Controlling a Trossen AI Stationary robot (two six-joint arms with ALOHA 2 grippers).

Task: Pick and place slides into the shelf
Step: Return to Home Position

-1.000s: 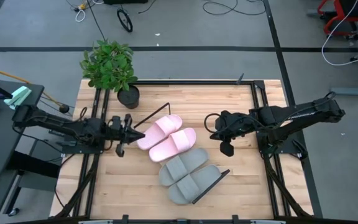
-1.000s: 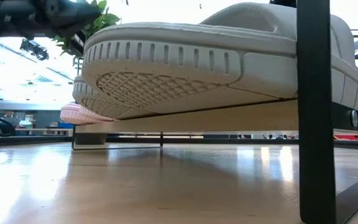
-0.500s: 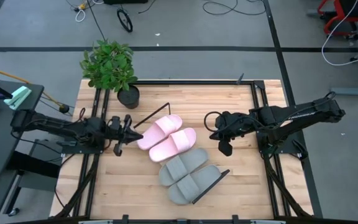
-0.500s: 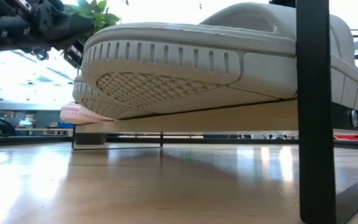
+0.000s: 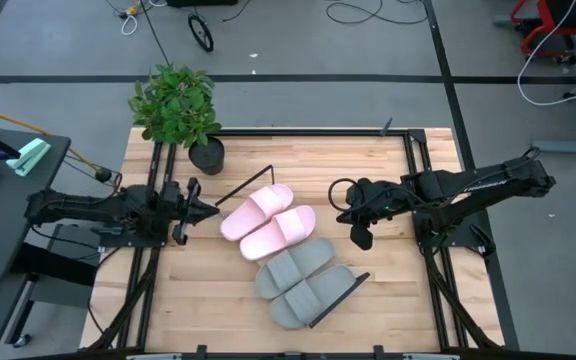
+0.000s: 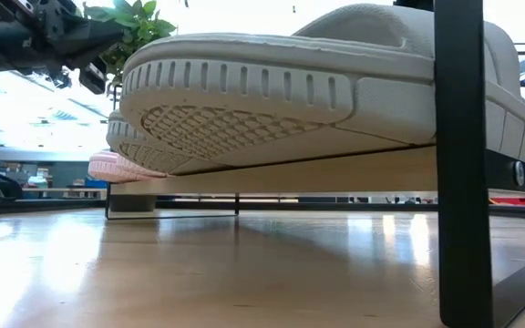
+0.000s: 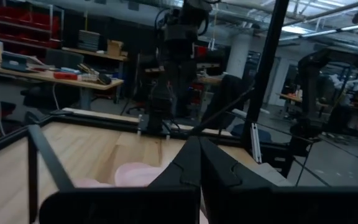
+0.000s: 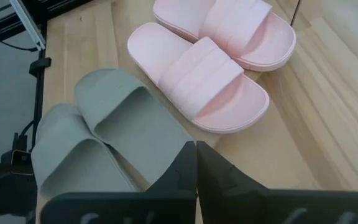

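Observation:
Two pale pink slides (image 5: 268, 221) and two grey slides (image 5: 300, 281) lie side by side, soles down, on the long light-wood shelf (image 6: 354, 173), which has dark wire frames (image 5: 340, 297) at its ends. The low view shows a grey slide's ribbed sole (image 6: 244, 100) resting on the board, with a pink slide (image 6: 117, 167) behind it. My left gripper (image 5: 216, 209) is shut just left of the pink slides and holds nothing; its shut fingers (image 7: 199, 158) point level over a pink slide (image 7: 129, 174). My right gripper (image 5: 351, 218) hangs shut to the right of the slides, slanting down toward them (image 8: 196, 155).
A potted plant (image 5: 178, 110) stands at the table's far left corner, close behind my left arm. Black frame rails (image 5: 153, 270) run along both table sides. Bare tabletop (image 5: 208, 300) lies left of the shelf, at the near side.
My left gripper has drawn back toward the table's left edge, away from the pink slides, staying shut and level. The slides and the shelf have not moved.

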